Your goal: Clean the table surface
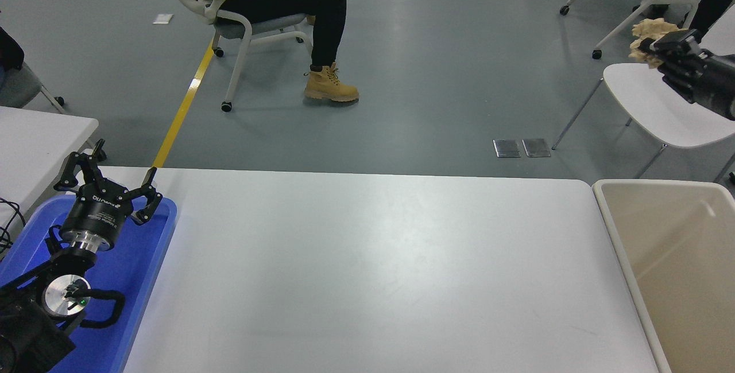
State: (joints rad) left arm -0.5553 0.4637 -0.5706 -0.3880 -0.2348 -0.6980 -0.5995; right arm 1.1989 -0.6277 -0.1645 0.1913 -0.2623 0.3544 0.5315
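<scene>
The white table surface [367, 269] fills the lower middle of the head view, with nothing lying on it. My right gripper [660, 46] is raised high at the upper right, beyond the table's right end. It is shut on a crumpled beige paper wad [649, 33]. My left gripper [109, 181] is parked open over the blue tray [149, 258] at the lower left.
A beige bin [677, 258] stands against the table's right end, below the raised arm. A white chair [654, 103] is beyond it. A person sits on a chair [252, 23] at the far side. A smaller white table [34, 138] shows at the left.
</scene>
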